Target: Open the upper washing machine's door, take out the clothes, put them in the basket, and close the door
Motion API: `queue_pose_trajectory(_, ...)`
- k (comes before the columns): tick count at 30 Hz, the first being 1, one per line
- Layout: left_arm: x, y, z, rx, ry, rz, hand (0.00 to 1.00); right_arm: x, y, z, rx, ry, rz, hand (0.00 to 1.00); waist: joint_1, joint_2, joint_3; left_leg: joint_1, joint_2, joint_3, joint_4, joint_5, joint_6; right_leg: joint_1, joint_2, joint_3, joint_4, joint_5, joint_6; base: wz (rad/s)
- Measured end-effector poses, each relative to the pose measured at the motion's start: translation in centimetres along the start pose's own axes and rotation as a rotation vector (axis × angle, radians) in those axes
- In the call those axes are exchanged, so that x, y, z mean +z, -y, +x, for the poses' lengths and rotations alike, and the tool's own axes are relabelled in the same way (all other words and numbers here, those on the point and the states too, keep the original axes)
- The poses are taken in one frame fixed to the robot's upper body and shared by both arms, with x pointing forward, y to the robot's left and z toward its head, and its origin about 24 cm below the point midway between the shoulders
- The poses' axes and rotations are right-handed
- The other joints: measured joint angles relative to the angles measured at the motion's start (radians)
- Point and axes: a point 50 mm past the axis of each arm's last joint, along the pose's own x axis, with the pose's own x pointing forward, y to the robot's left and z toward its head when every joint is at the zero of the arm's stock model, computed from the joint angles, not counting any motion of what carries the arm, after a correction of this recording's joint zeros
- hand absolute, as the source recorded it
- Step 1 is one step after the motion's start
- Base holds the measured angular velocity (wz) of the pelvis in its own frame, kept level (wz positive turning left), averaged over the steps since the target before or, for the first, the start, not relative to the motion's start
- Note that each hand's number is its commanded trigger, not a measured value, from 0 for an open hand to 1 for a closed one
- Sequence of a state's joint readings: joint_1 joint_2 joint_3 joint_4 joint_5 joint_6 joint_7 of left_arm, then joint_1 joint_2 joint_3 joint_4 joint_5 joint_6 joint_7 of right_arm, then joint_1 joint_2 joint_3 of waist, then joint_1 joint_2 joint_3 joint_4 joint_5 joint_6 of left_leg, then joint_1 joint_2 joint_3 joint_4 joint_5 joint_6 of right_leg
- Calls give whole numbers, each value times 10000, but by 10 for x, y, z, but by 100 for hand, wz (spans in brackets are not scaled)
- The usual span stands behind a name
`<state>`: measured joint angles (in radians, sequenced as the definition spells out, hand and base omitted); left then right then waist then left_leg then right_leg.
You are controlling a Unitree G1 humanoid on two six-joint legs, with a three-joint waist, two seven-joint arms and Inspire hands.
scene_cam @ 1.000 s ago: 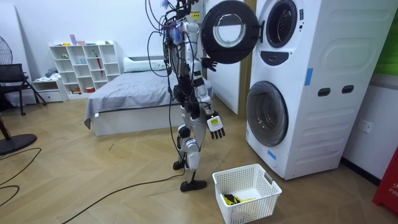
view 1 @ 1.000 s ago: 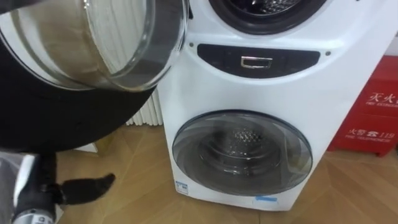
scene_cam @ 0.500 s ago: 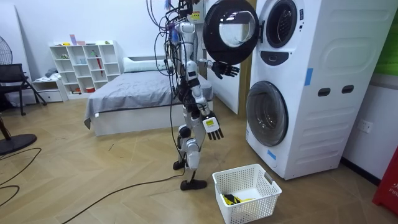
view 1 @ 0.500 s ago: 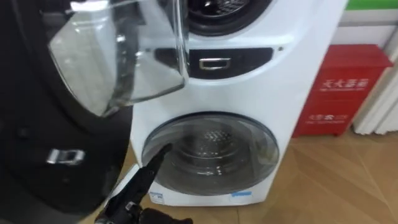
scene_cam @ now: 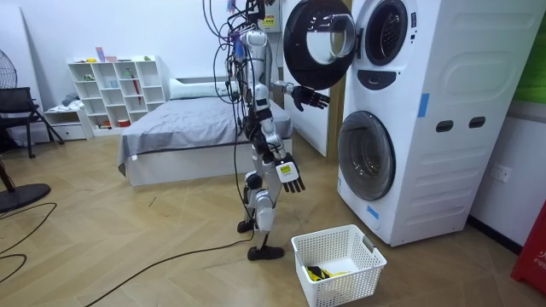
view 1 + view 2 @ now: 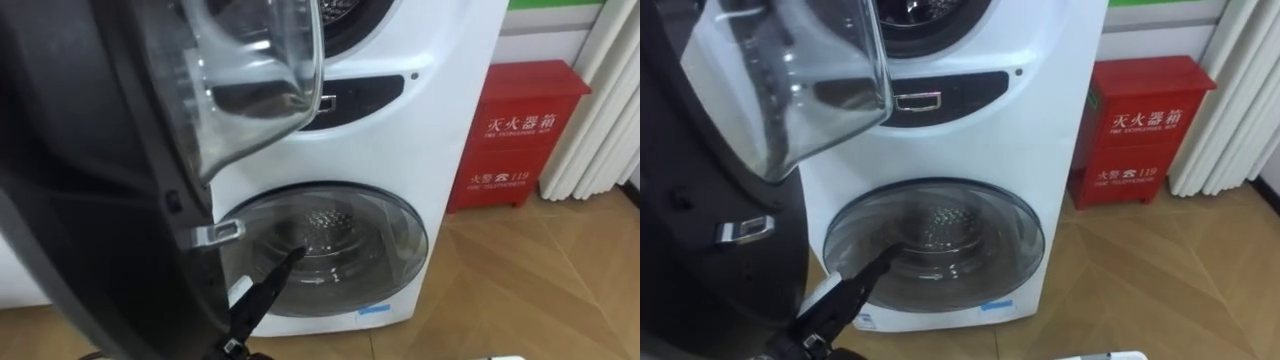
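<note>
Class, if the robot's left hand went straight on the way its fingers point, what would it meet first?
Most likely the closed lower door of the washing machine: the left hand points straight fingers at its glass. Depth is unclear; it may strike near the upper rim.

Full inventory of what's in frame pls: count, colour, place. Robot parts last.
washing machine: 1, white, two stacked drums, room view's right
upper door: 1, dark rim with clear glass, open
lower door: 1, grey-rimmed glass, shut
laundry basket: 1, white, on the floor in front of the machine, something yellow and black inside
red cabinet: 1, red, on the floor beside the machine
bed: 1, grey cover, behind the robot
shelf unit: 1, white, against the far wall
chair: 1, black, room view's left edge
left hand: 1, black, open, raised below the open door
right hand: 1, black, open, hanging at the robot's side
</note>
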<state>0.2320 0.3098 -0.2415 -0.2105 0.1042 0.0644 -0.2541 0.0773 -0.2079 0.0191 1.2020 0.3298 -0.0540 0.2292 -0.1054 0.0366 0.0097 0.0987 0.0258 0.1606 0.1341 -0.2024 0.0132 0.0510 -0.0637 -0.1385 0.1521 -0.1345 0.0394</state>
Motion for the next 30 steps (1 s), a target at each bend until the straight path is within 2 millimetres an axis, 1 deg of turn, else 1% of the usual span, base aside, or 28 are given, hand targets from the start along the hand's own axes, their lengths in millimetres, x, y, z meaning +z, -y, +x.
queue_pose_trajectory(3, 0, 0, 0, -16, -12, 4, 0, 0, 0, 0, 4, 0, 7, 0, 22, -2, 1, 3, 0, 1, -5, 0, 0, 2, 0, 4, 0, 3, -5, 0)
queue_pose_trajectory(4, -3, 0, 0, -24, -75, -22, 0, 0, 0, 0, 4, -4, 8, 0, 45, -25, 15, 5, 0, 3, -11, 0, 0, 2, 0, 2, 6, 3, -6, 0)
queue_pose_trajectory(5, -7, 1, 0, -47, -255, -72, 0, 0, 0, 0, -8, 11, 37, 0, 38, -38, 24, 5, 0, 6, -12, -1, 0, 2, 0, -4, 9, 3, -6, 0)
queue_pose_trajectory(7, -18, 2, -1, -73, -654, -188, 0, 0, 0, 0, -43, 14, 152, 0, 42, -24, 14, 17, -1, 23, -12, -1, -2, 4, 3, 4, 9, 3, -5, 0)
queue_pose_trajectory(8, -30, 3, -1, -117, -1066, -294, 0, 0, 1, 0, -68, -5, 187, 0, 44, -61, 38, 40, -1, 38, -15, -1, -2, 26, 5, 3, 8, 3, -5, 0)
queue_pose_trajectory(9, -38, 4, -2, -134, -1388, -359, 0, 0, 1, 0, -85, -27, 238, 0, 47, -65, 41, 83, 1, 53, -28, -1, -2, 50, 8, 3, 6, 3, -6, -8)
queue_pose_trajectory(11, -83, 12, -13, -153, -3301, -632, 0, -3, 1, -1, -118, -74, 392, 0, 158, -41, 26, 232, 40, 183, -55, -38, -45, 113, 50, -19, -2, 3, -7, -19)
queue_pose_trajectory(12, -95, 14, -18, -171, -3886, -630, 0, -3, 2, -1, -120, -85, 426, 0, 210, -34, 24, 262, 53, 215, -57, -47, -52, 134, 62, -20, -11, 5, -10, -21)
queue_pose_trajectory(13, -120, 17, -30, -87, -5064, -760, 0, -6, 2, -2, -136, -138, 452, 0, 268, -66, 37, 334, 107, 275, -64, -107, -89, 166, 118, -20, -10, 8, -15, -19)
queue_pose_trajectory(14, -142, 18, -49, 216, -6234, -968, 0, -10, 2, -3, -148, -257, 512, 0, 327, -49, -5, 362, 167, 321, -65, -146, -132, 195, 174, -8, -8, 3, -28, -17)
queue_pose_trajectory(15, -153, 17, -59, 447, -6784, -1169, 0, -11, 3, -3, -164, -303, 554, 0, 328, -65, -24, 383, 187, 329, -64, -159, -147, 200, 190, -9, -6, -8, -51, -11)
queue_pose_trajectory(16, -172, 16, -82, 995, -7892, -1504, 0, -14, 5, -4, -245, -376, 674, 0, 325, -117, -18, 380, 208, 331, -57, -177, -174, 182, 210, -15, -4, -39, -113, -4)
queue_pose_trajectory(17, -189, 17, -105, 1522, -8977, -1850, 0, -17, 8, -6, -392, -411, 903, 0, 354, -172, -34, 422, 236, 336, -57, -187, -192, 181, 240, -14, -12, -37, -119, 0)
queue_pose_trajectory(18, -196, 18, -115, 1753, -9487, -2016, 0, -18, 11, -7, -472, -435, 954, 0, 378, -166, -24, 436, 249, 338, -57, -194, -203, 180, 255, -16, -15, -37, -119, -4)
queue_pose_trajectory(19, -207, 21, -135, 2134, -10394, -2274, 0, -23, 15, -9, -621, -543, 986, 0, 467, -167, -26, 492, 284, 357, -59, -230, -222, 186, 292, -14, -15, -36, -119, -10)
queue_pose_trajectory(20, -215, 25, -151, 2513, -11151, -2576, 0, -29, 17, -12, -798, -647, 1180, 0, 652, -96, -29, 548, 325, 436, -59, -269, -249, 208, 330, -6, -13, -37, -120, -14)
queue_pose_trajectory(21, -218, 29, -161, 2683, -11560, -2762, 0, -31, 18, -12, -849, -659, 1279, 0, 791, -116, -49, 552, 338, 466, -62, -278, -256, 219, 344, -6, -12, -37, -120, -19)
queue_pose_trajectory(22, -223, 34, -174, 2936, -12196, -3009, 0, -32, 19, -12, -902, -671, 1321, 0, 854, -80, -48, 575, 347, 524, -63, -283, -261, 261, 349, -13, -11, -40, -125, -9)
queue_pose_trajectory(23, -226, 40, -186, 3201, -12750, -3358, 0, -30, 20, -13, -983, -611, 1344, 0, 860, -52, -18, 650, 344, 522, -67, -284, -260, 318, 344, 4, -22, -40, -125, -5)
queue_pose_trajectory(24, -228, 42, -191, 3345, -12998, -3520, 0, -30, 21, -13, -1047, -578, 1425, 0, 871, -43, -12, 687, 342, 522, -67, -289, -255, 335, 342, 10, -23, -40, -125, 0)
queue_pose_trajectory(25, -229, 46, -199, 3617, -13408, -3781, 0, -29, 23, -13, -1150, -508, 1552, 0, 959, 6, -26, 741, 344, 538, -68, -323, -254, 340, 342, 8, -18, -48, -133, -7)
queue_pose_trajectory(26, -230, 45, -203, 4136, -13560, -4081, 0, -28, 25, -14, -1249, -478, 1573, 0, 1106, 23, -34, 786, 340, 560, -65, -366, -250, 348, 341, 5, -16, -74, -174, -7)
queue_pose_trajectory(28, -230, 37, -206, 5084, -13539, -4364, 0, -27, 26, -14, -1293, -398, 1551, 0, 1219, 59, -43, 788, 341, 555, -49, -368, -250, 381, 337, 2, -5, -75, -176, -3)
queue_pose_trajectory(30, -230, 21, -203, 6187, -13400, -4512, 0, -26, 29, -15, -1422, -344, 1643, 0, 1333, 126, -42, 814, 335, 517, -48, -369, -250, 461, 334, 2, -11, -76, -178, 2)
